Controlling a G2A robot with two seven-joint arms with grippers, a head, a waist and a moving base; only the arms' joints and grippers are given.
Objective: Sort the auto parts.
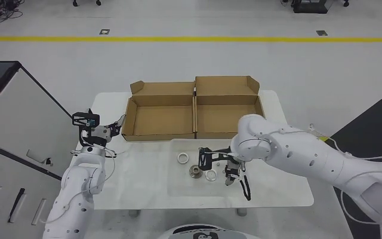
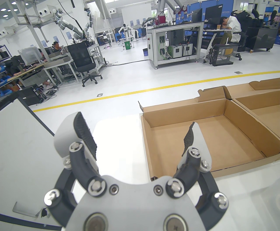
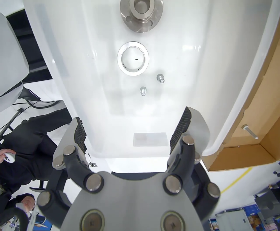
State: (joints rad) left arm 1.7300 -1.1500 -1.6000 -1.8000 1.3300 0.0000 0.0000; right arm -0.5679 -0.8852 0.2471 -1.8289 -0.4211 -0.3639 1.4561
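Observation:
On the white tray (image 1: 179,185) lie a metal flange (image 3: 141,13), two silver rings (image 3: 133,58) and two small bolts (image 3: 143,90) (image 3: 160,78). From above, the flange (image 1: 195,172) sits between a ring (image 1: 210,175) and another ring (image 1: 183,158). My right gripper (image 3: 132,113) hangs open above the tray with nothing between its fingers, short of the bolts; the right gripper (image 1: 203,159) points down. A long bolt (image 3: 249,131) lies in a cardboard box (image 3: 258,109). My left gripper (image 2: 135,119) is open and empty, by the left box (image 2: 207,140).
Two open cardboard boxes (image 1: 160,116) (image 1: 227,113) stand side by side behind the tray on the white table (image 1: 286,191). The left gripper (image 1: 116,126) is at the table's left edge, just off the left box's corner. A white panel (image 1: 30,113) leans at the far left.

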